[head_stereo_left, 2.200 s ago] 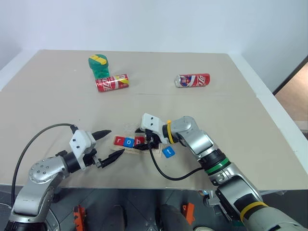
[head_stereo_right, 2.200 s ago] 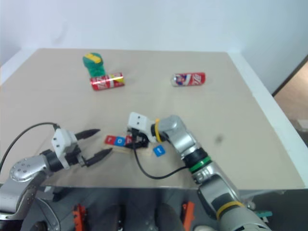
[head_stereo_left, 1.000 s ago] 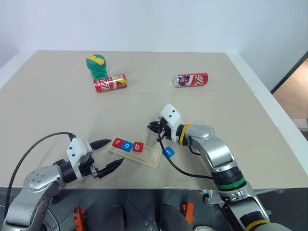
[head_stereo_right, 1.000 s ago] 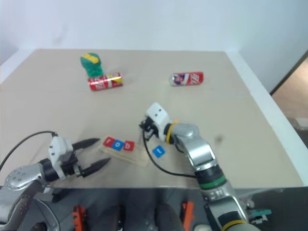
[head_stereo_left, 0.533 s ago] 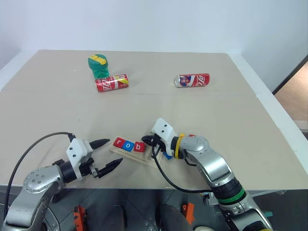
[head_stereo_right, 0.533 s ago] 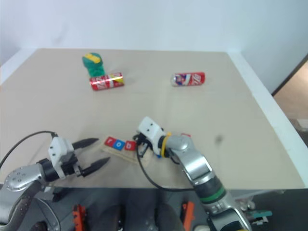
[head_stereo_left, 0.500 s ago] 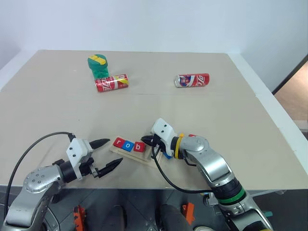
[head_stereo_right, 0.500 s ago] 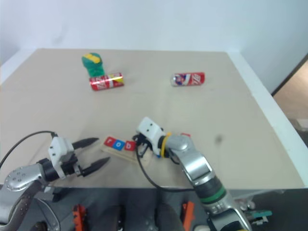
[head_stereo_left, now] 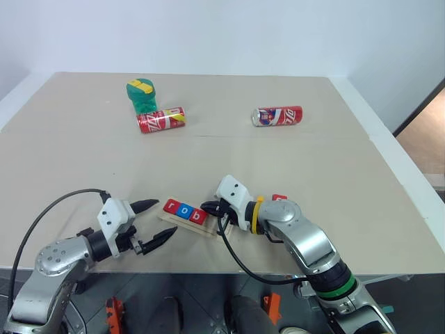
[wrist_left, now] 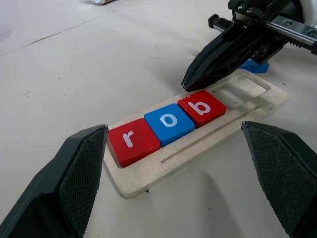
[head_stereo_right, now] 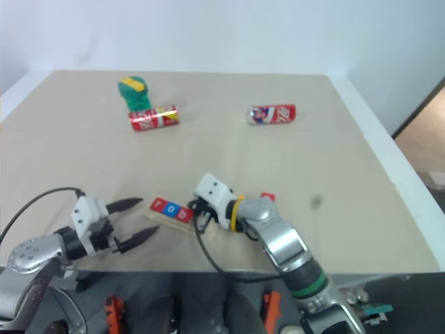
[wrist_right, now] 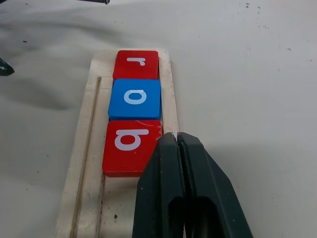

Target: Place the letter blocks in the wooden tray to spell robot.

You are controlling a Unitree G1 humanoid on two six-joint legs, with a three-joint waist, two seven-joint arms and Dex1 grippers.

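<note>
While the left gripper (head_stereo_left: 154, 223) hangs low over the near edge of the table (head_stereo_left: 83, 160) with its two black fingers spread wide and nothing between them, the wooden tray (wrist_left: 218, 126) lies just ahead of its tips. Three letter blocks sit in the tray in a touching row: a red r (wrist_left: 133, 142) nearest that claw, a blue o (wrist_left: 170, 123) next, then a red b (wrist_left: 201, 107). The rest of the tray past the b is bare wood.

The right gripper (wrist_right: 177, 140) comes in from the other end of the tray, fingers pressed flat together and holding nothing. Its joined tip sits at the outer corner of the b; I can't tell whether it touches. A blue block (wrist_left: 255, 65) lies on the table just behind that claw, and a red block (head_stereo_left: 279, 198) beside its wrist.

Well beyond both claws, a red can (head_stereo_left: 161, 120) lies on its side against a green container (head_stereo_left: 142, 95), and another red can (head_stereo_left: 277, 115) lies off to the right.
</note>
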